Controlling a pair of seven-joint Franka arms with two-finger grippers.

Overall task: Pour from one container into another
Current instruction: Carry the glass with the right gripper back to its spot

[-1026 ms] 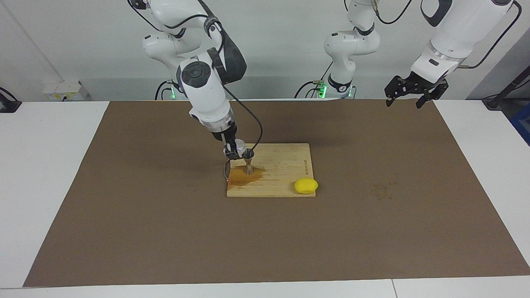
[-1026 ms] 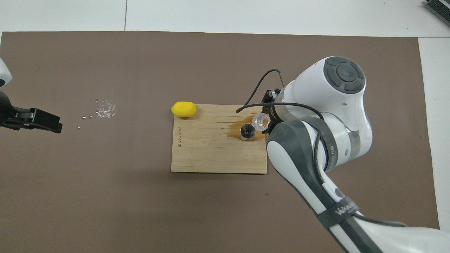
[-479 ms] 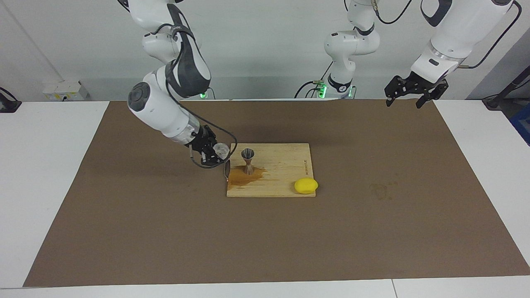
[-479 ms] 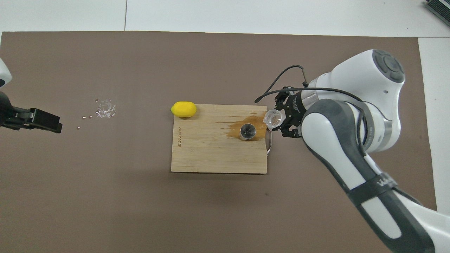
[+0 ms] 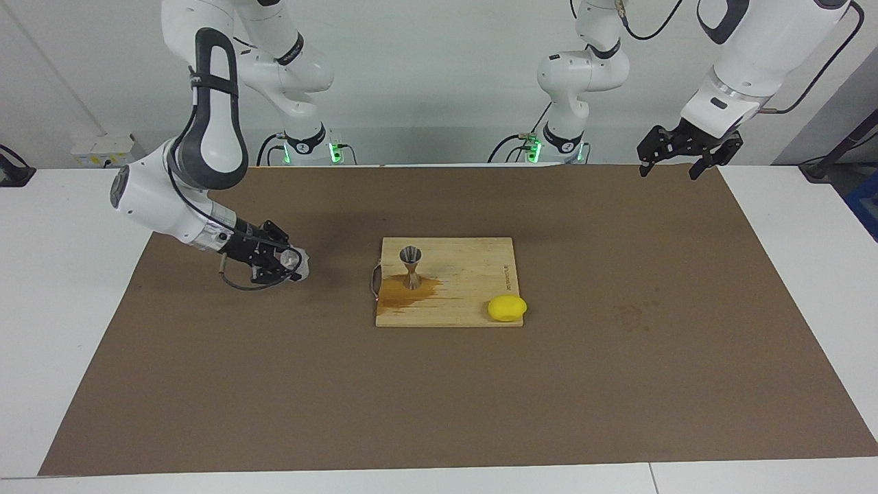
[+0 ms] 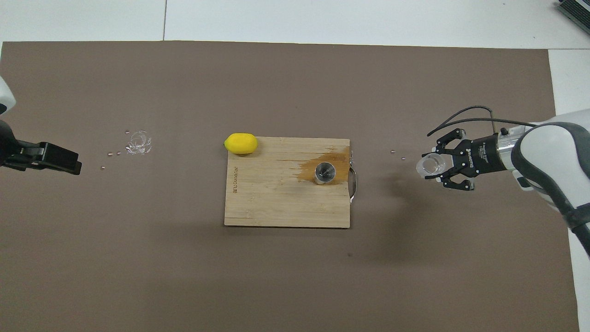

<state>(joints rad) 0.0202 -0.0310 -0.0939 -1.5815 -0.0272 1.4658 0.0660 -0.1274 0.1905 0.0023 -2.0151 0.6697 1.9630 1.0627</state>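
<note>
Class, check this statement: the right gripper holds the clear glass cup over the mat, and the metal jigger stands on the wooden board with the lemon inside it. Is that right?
One detail is wrong. The lemon is not in the jigger; it lies at a corner of the wooden board, apart from it, as the facing view shows. The right gripper does hold the glass cup over the mat.

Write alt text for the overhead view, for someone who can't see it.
The right gripper holds a clear glass cup over the brown mat, beside a wooden board carrying a metal jigger in an amber spill. A lemon sits at the board's corner; the left gripper waits, open.
</note>
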